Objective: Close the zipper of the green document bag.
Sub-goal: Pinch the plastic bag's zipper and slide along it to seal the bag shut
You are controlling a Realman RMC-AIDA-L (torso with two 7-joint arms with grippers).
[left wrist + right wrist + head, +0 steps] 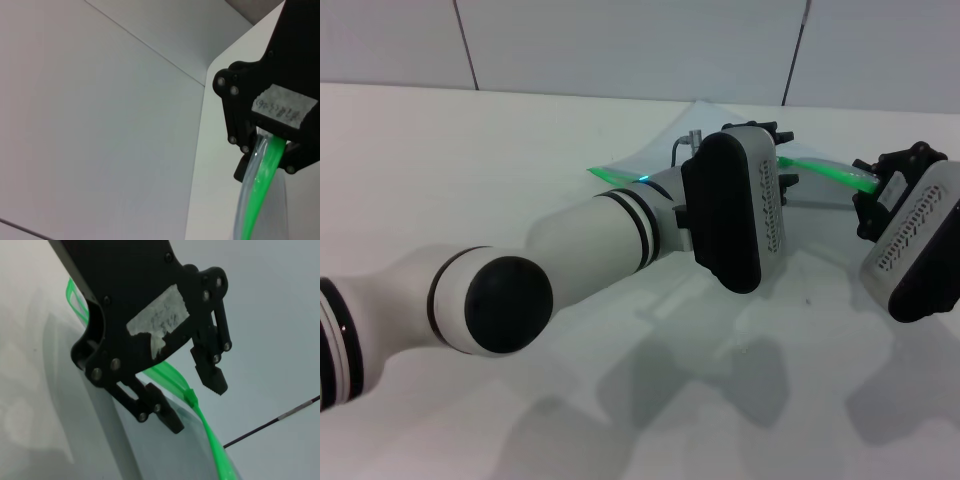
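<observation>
The green document bag (655, 152) is held up at the far middle of the white table, partly hidden by my left arm. Its zipper (820, 170) runs along one long edge as a bright green strip. My left gripper (780, 157) hovers over that strip. In the right wrist view this left gripper (194, 405) stands open, its fingertips (216, 382) on either side of the small green slider tab (191, 399). My right gripper (868, 188) is at the strip's right end. In the left wrist view, the right gripper (267, 137) is shut on the zipper (260, 195).
The white table (470, 180) stretches around the bag, and a pale panelled wall (620, 45) stands behind it. My left forearm (590, 250) crosses the near middle of the table. A thin dark seam (270, 425) runs across the wall behind the slider.
</observation>
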